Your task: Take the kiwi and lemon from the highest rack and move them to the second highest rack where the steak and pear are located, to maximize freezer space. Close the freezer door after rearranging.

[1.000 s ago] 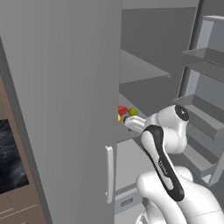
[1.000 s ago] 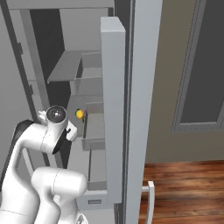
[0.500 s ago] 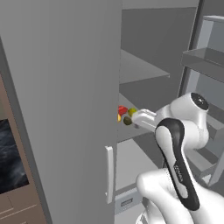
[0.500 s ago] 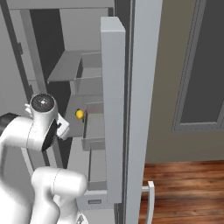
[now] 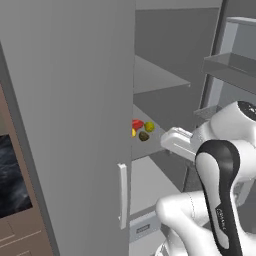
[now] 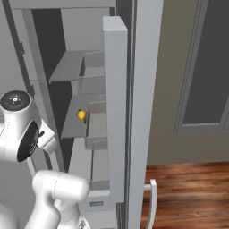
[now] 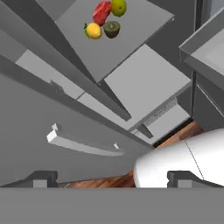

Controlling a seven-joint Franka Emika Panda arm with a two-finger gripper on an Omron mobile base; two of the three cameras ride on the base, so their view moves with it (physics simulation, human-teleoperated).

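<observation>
My gripper [image 7: 111,179] hangs released and empty outside the cabinet, beside the freezer door [image 5: 75,115] with its pale bar handle [image 5: 122,195]. Farther in, the second highest rack [image 7: 127,39] carries the lemon [image 7: 93,30], kiwi [image 7: 111,29], steak [image 7: 102,12] and pear [image 7: 118,7] clustered together, the steak lengthwise toward the back; bare shelf surrounds them.

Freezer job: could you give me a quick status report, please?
Gripper open, empty. Kiwi, lemon, steak, pear together on one rack. Freezer door open.
</observation>
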